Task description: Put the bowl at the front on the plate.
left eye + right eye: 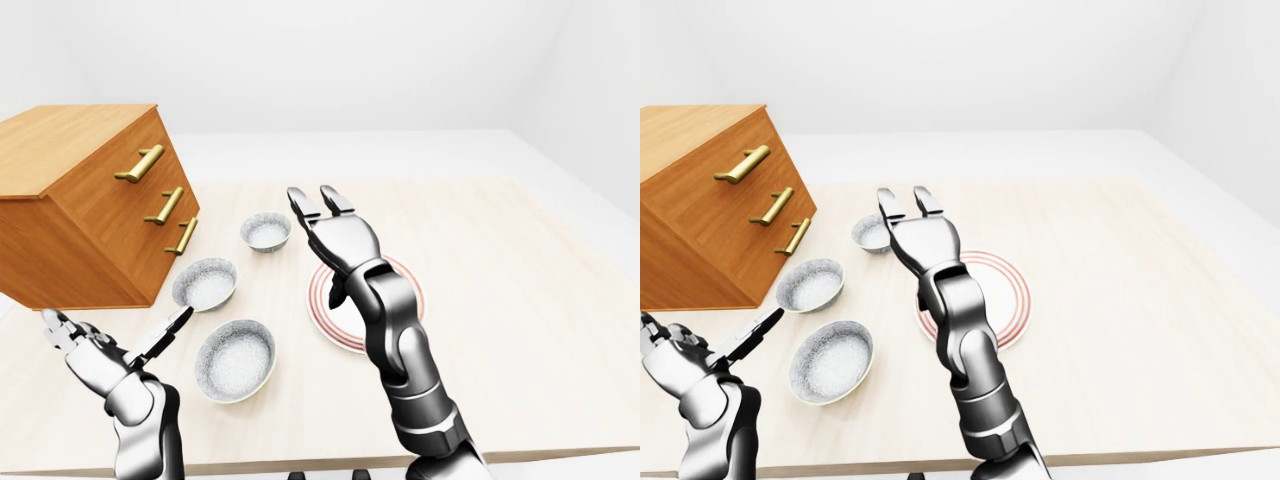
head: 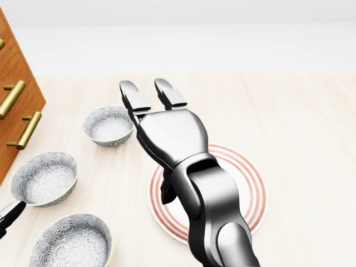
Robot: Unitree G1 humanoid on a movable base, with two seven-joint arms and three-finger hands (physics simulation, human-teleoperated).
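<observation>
Three grey patterned bowls stand in a row on the table: one at the top, one in the middle, and one nearest the bottom edge. To their right lies the white plate with red rings, half hidden under my right forearm. My right hand hovers open, fingers stretched out, between the top bowl and the plate, holding nothing. Low on the left, my left hand is open and empty, its thumb close to the middle bowl.
A wooden chest of drawers with brass handles stands at the left, beside the bowls. The pale wooden table stretches to the right of the plate, and its near edge runs along the bottom of the left-eye view.
</observation>
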